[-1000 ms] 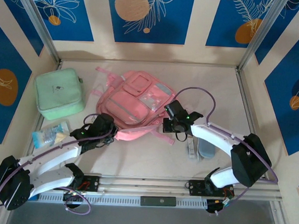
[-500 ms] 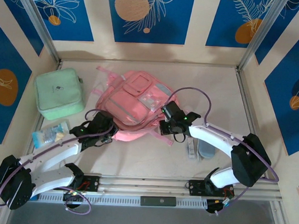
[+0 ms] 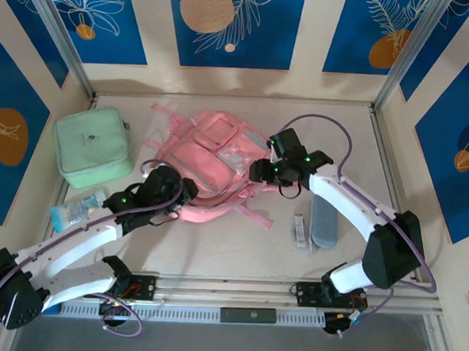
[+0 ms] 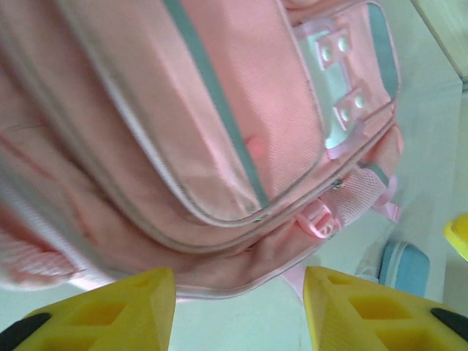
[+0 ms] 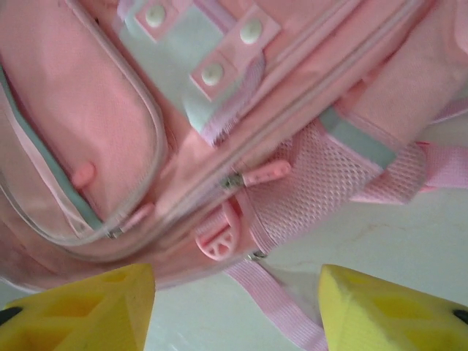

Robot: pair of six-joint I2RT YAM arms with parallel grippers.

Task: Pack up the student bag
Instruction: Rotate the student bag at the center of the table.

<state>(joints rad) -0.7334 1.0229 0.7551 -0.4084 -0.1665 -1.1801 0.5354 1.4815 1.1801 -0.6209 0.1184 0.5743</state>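
the student bag (image 3: 207,166) lies flat in the middle of the table (image 3: 237,255), nearer the far edge than the near one, front pockets up and loose straps trailing toward the arms. every zip i can make out looks closed, so i judge the step in hand to be opening a compartment before anything goes in.

the left gripper (image 3: 184,191) hangs at the bag's near left corner. in its wrist view the yellow fingers (image 4: 110,311) stand apart with nothing between them, the bag's bottom seam just beyond. the right gripper (image 3: 260,172) sits at the bag's right side by the mesh pocket (image 5: 314,183), its fingers (image 5: 88,307) likewise spread and empty.

to do it well, one gripper should pin the fabric while the other takes a zip pull (image 5: 265,172), not the round pink tag (image 5: 217,243) or a strap (image 5: 274,301), which would only drag the bag. pinch the pull square and draw along the zip's line, low and slow, so the soft cloth doesn't bunch.

a mint green case (image 3: 93,145) and a clear packet (image 3: 77,210) lie by the left edge. a blue-grey pouch (image 3: 324,226) and a white stick (image 3: 299,229) lie side by side toward the right edge.
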